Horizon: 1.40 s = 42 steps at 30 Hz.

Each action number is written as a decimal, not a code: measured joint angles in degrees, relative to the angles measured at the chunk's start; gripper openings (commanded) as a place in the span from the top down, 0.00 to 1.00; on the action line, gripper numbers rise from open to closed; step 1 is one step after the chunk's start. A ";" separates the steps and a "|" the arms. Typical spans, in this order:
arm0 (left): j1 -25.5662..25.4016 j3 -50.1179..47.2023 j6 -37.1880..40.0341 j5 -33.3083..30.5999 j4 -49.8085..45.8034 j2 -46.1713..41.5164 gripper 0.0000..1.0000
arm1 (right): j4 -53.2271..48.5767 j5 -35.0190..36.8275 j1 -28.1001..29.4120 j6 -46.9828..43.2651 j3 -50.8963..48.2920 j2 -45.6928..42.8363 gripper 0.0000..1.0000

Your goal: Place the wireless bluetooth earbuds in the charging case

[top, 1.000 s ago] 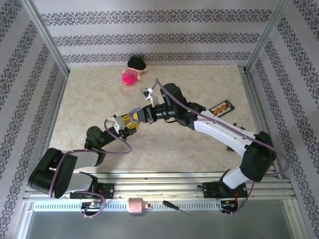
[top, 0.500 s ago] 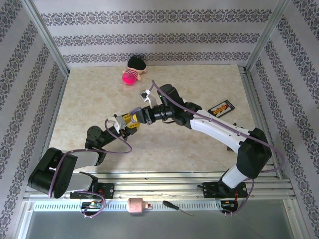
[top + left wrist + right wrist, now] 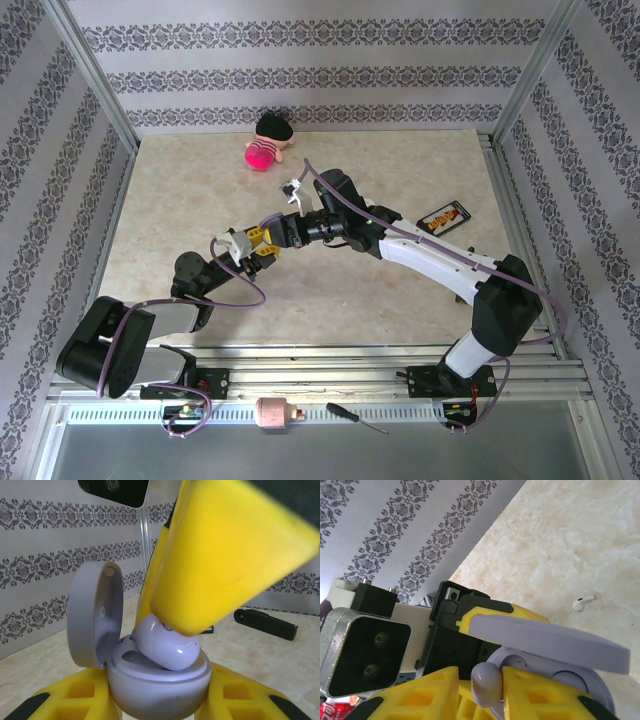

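Earbuds numbered two where we could see them. We saw a lavender earbud [image 3: 169,647] lying tilted in the open charging case [image 3: 160,687], its rounded end standing proud of the rim rather than flush in its well. The case's lid [image 3: 94,615] stood upright on its hinge beside the bud. We found the case raised off the table [image 3: 400,170], with the left gripper [image 3: 256,246] clamped on its lower half, one yellow finger pressed to each side.

The right gripper [image 3: 482,676] reached in from the other side and met the case over the middle of the table. In the left wrist view one of its yellow fingers [image 3: 215,565] rested on top of the lavender bud. From the right wrist view we saw the bud between the two fingers, with the jaws slightly parted: the bud touched one finger, and a thin dark gap showed at the other.

A white earbud [image 3: 583,602] lay alone on the marbled table, well apart from the case. At the far edge we noted a small doll [image 3: 268,145], and to the right a dark flat packet [image 3: 443,218]. A screwdriver [image 3: 356,417] lay on the near rail.
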 measured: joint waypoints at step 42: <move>-0.07 0.00 2.78 2.82 0.24 -0.11 0.77 | -7.26 12.37 -3.08 -1.18 1.86 -3.02 0.38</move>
